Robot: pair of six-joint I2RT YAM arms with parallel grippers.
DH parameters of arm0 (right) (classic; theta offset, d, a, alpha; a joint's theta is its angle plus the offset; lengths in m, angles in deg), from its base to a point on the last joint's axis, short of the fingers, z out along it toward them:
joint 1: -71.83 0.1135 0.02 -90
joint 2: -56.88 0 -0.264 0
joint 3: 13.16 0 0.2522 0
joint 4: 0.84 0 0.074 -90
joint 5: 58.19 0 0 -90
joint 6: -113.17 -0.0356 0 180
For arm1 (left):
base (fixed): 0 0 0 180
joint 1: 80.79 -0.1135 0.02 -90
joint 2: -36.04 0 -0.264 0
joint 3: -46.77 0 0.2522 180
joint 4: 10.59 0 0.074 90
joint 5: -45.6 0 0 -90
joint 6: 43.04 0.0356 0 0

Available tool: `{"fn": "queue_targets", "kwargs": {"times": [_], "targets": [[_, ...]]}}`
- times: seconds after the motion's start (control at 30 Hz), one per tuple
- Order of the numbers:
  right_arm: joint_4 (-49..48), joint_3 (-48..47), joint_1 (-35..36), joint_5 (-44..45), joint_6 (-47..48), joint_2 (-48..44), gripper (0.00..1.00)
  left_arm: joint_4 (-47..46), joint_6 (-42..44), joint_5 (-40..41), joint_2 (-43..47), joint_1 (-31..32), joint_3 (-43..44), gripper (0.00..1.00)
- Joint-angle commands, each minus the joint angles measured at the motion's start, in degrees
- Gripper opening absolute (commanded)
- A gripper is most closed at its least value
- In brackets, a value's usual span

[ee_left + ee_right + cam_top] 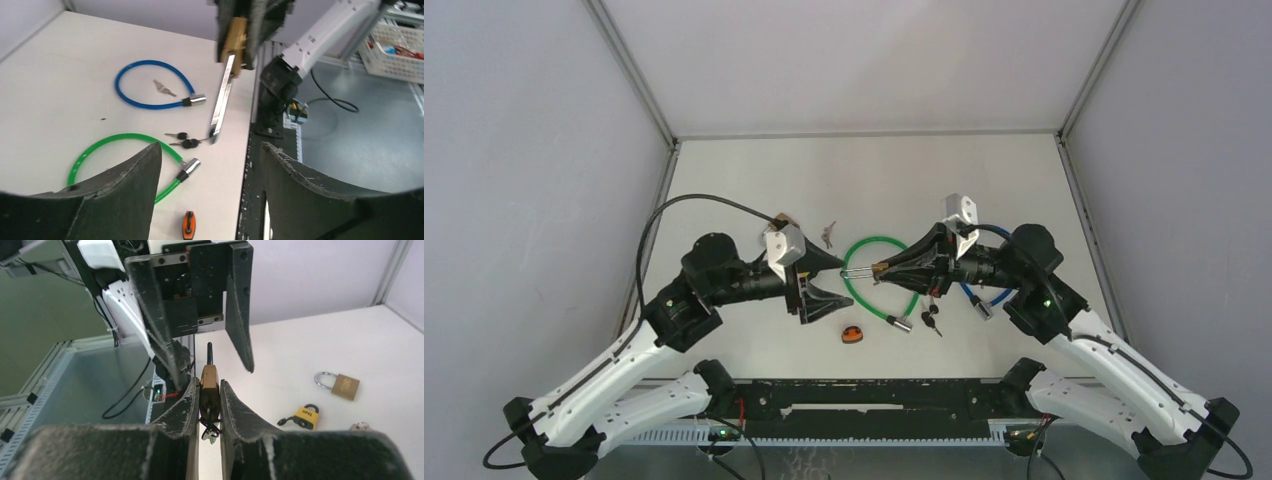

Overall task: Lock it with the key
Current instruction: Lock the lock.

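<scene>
At the left of the table, seen from above, the left gripper (844, 286) stands wide, its 2 fingers spread with nothing between them. At 11 o'clock from it, beside the wrist, lies a small brass padlock (781, 216). At 12 o'clock rests a bunch of silver keys (828, 235). At 5 o'clock from that gripper, nearer the arm bases, sits a small orange object (852, 335). At 3 o'clock the green cable lock (871, 243) lies in a loop on the table, its metal end at the loop's 5 o'clock. Above this loop the right gripper (886, 268) has its fingers drawn in narrow, clamped on the brass body of the long-shackle padlock (233, 42), which is off the table. The silver shackle (221, 97) points to 9 o'clock, toward the far finger of the left gripper; whether they touch I cannot tell. The black-headed keys (931, 318) lie on the table at 5 o'clock from the right gripper, just beside the green lock's metal end. Which key fits the held padlock I cannot tell. At 4 o'clock, partly under the right arm, lies the blue cable lock (996, 297).
</scene>
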Motion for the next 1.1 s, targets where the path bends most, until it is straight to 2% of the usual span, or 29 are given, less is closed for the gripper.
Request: {"fn": "queue_targets", "kwargs": {"times": [0.0,0.13,0.3,0.57,0.67,0.8,0.87,1.0,1.07], "targets": [[-13.51,1.49,-1.98,-2.92,-7.34,-1.91,0.0,-4.15,-7.96,-1.14,1.48,-4.53,5.38,0.73],[-19.72,3.4,-2.47,-2.64,-10.53,-1.7,0.0,-12.69,-14.25,-7.69,1.66,-4.56,3.65,0.63],[-22.08,3.37,-2.47,-2.58,-11.18,-1.36,0.0,-17.04,-18.22,-5.81,0.97,-3.37,1.93,0.6],[-22.34,3.33,-2.45,-2.64,-11.59,-2.03,0.0,-20.35,-20.05,-6.27,-0.2,-2.46,0.9,0.3],[-21.86,3.33,-2.47,-2.44,-11.55,-2.14,0.0,-20.63,-19.54,-7.12,-0.54,-2.06,1.47,0.24],[-23.01,3.33,-2.42,-1.87,-11.7,-2.48,0.0,-18.59,-16.87,-5.7,-1.2,-1.92,2.27,0.28],[-23.15,3.33,-2.47,-1.94,-11.77,-2.74,0.0,-18.08,-16.21,-6.16,-1.36,-1.91,2.92,0.26],[-22.06,3.33,-2.47,-2.01,-11.52,-2.87,0.0,-18.93,-16.85,-5.66,-1.56,-1.88,3.38,0.01],[-21.58,3.33,-2.38,-1.85,-11.49,-2.79,0.0,-20.63,-17.36,-5.74,-1.77,-1.93,3.33,0.0]]}}
